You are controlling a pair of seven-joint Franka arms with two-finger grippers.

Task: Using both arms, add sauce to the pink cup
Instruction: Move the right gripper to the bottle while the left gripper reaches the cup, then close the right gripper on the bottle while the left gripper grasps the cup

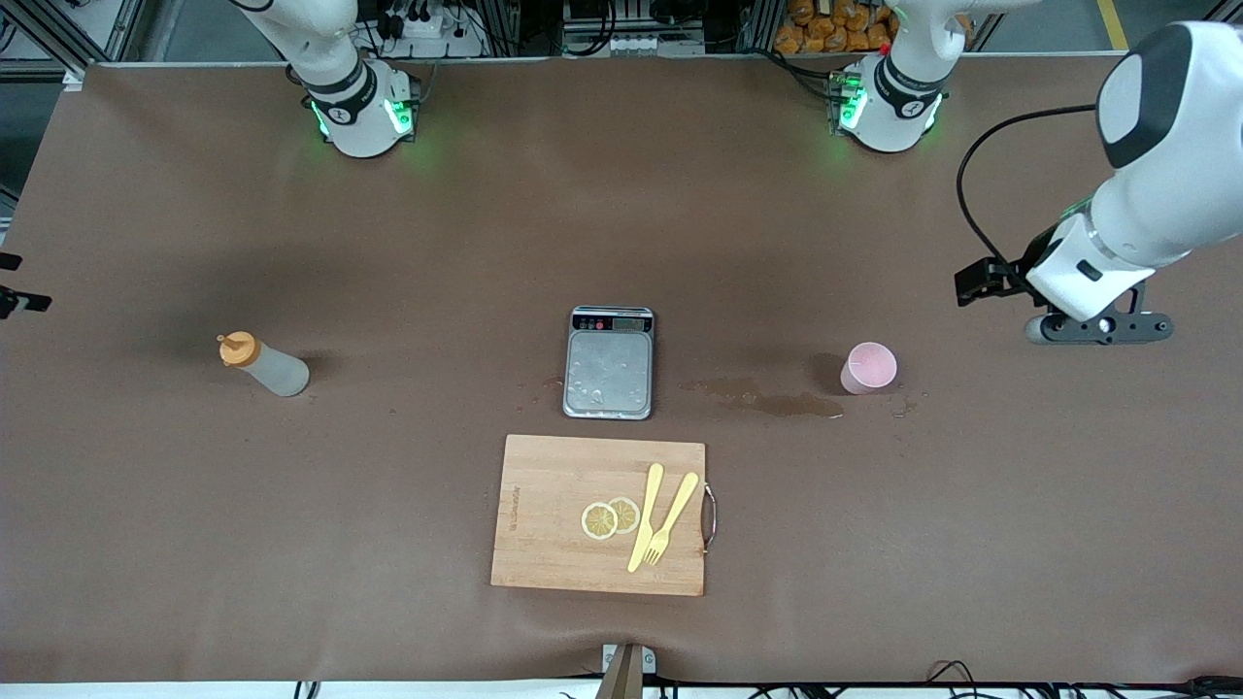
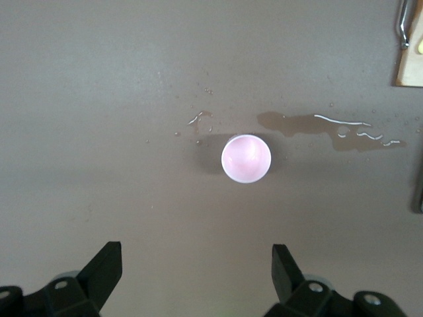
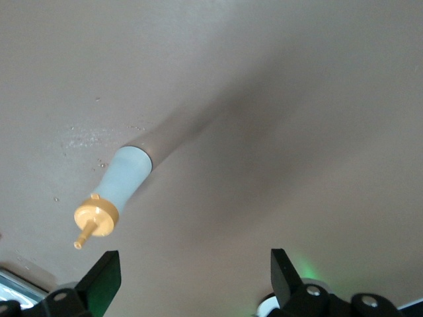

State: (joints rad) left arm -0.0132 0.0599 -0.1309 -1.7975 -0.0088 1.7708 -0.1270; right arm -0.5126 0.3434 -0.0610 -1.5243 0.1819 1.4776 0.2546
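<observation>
The sauce (image 1: 267,364), a whitish squeeze bottle with an orange nozzle cap, stands on the brown table toward the right arm's end. The right wrist view looks down on the sauce (image 3: 122,181), and my right gripper (image 3: 195,277) hangs open above the table beside it with nothing between its fingers. The pink cup (image 1: 868,367) stands upright toward the left arm's end. My left gripper (image 1: 1097,328) hovers over the table beside the cup, closer to the table's end. In the left wrist view the left gripper (image 2: 197,264) is open and the pink cup (image 2: 246,158) lies ahead of it, untouched.
A grey scale (image 1: 609,362) sits mid-table between bottle and cup. A wooden cutting board (image 1: 544,485) lies nearer the front camera, carrying two lemon slices (image 1: 610,517), a yellow fork (image 1: 670,519) and a knife (image 1: 646,505). A wet spill (image 1: 777,400) stains the cloth beside the cup.
</observation>
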